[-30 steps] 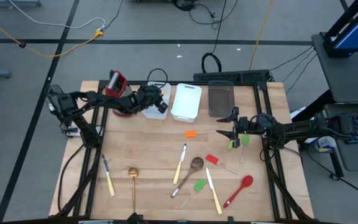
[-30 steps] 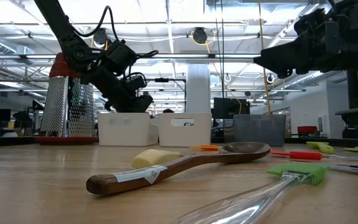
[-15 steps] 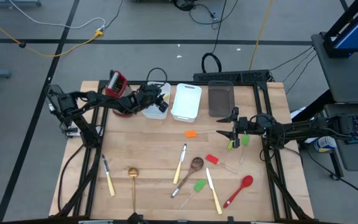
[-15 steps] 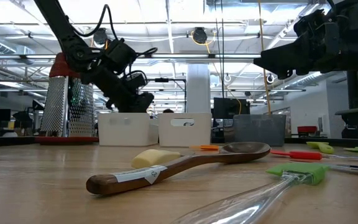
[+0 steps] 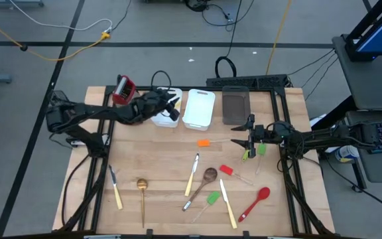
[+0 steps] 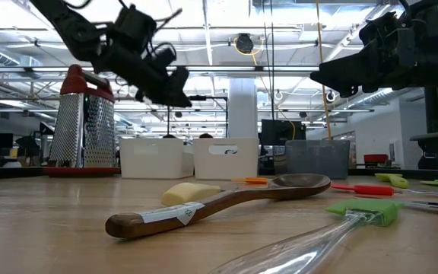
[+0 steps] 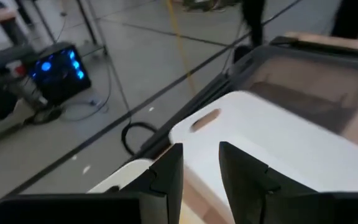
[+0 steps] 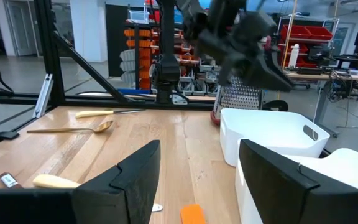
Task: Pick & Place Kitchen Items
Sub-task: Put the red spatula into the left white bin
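The left gripper [image 5: 172,101] is hovering above the leftmost white bin [image 5: 165,117] at the far side of the table [image 5: 158,159], fingers a narrow gap apart with nothing in them. The right gripper [image 5: 237,141] is hanging over the right-middle of the table, jaws wide and empty, just right of the small orange piece [image 5: 203,142]. The utensils are lying loose on the near half: wooden spoon [image 5: 203,181], gold ladle [image 5: 142,194], red spoon [image 5: 255,202], green spatula [image 5: 209,201].

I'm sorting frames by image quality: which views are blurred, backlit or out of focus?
Left wrist view: smeared throughout, the white bin soft-edged. Low view: bright ceiling lights behind leave both arms as dark silhouettes; the green spatula up close is out of focus, the brown wooden spoon sharper. High view: evenly lit and crisp. Right wrist view: clear.
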